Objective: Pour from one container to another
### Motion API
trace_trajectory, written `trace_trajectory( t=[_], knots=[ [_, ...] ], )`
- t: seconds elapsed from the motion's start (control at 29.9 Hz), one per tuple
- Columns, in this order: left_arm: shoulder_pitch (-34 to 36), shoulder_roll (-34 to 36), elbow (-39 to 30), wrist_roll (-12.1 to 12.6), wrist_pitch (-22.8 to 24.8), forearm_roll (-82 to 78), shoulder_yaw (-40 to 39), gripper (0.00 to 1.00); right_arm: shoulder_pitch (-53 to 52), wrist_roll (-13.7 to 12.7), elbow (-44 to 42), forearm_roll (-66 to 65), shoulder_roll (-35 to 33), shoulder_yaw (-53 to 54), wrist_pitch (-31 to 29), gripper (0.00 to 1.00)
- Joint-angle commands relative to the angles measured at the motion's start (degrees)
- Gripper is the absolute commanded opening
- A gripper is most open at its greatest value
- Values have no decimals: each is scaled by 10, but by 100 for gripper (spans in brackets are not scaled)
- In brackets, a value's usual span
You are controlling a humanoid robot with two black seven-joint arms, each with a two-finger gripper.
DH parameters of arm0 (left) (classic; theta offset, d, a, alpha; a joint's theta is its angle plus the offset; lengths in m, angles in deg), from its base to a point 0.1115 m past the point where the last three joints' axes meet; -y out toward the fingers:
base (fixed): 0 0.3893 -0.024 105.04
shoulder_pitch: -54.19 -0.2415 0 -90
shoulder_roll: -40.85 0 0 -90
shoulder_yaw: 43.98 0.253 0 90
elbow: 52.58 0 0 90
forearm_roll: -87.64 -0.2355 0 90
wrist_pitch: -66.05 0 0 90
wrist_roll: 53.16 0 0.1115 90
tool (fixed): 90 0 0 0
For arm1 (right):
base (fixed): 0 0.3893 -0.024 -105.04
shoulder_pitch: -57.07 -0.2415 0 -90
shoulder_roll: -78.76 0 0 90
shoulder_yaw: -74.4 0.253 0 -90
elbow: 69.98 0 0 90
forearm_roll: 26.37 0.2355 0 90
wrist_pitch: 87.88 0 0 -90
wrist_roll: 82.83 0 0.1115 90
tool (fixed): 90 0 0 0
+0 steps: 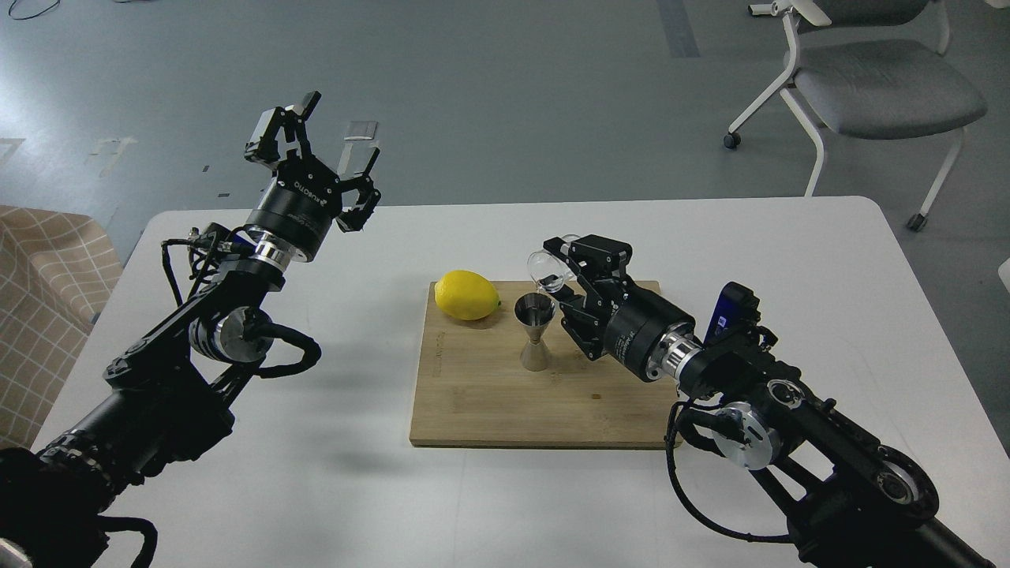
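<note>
The small clear glass cup [549, 269] hangs tipped on its side, mouth turned down and left, with my right gripper [570, 272] shut on it. Its lip is just above the open top cone of the steel hourglass jigger [536, 330], which stands upright on the wooden board [489, 402]. A thin clear stream seems to run from cup to jigger. My left gripper [319, 134] is raised high over the table's far left corner, fingers spread open and empty, far from both vessels.
A yellow lemon [467, 295] lies on the board's far left corner, close to the jigger. The white table [379, 505] carries the board. A grey wheeled chair [868, 87] stands beyond the table at the back right, a checked cushion [39, 292] at the left.
</note>
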Motion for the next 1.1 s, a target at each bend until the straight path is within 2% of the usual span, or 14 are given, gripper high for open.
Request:
trace_trajectory(
  t=[0.0, 1.07],
  knots=[
    [0, 0, 0, 0, 0, 0, 0, 98, 4, 0, 0, 10, 2, 1, 0, 40],
    [1, 0, 0, 0, 0, 0, 0, 98, 32, -1, 0, 76, 42, 44, 14, 42]
  ],
)
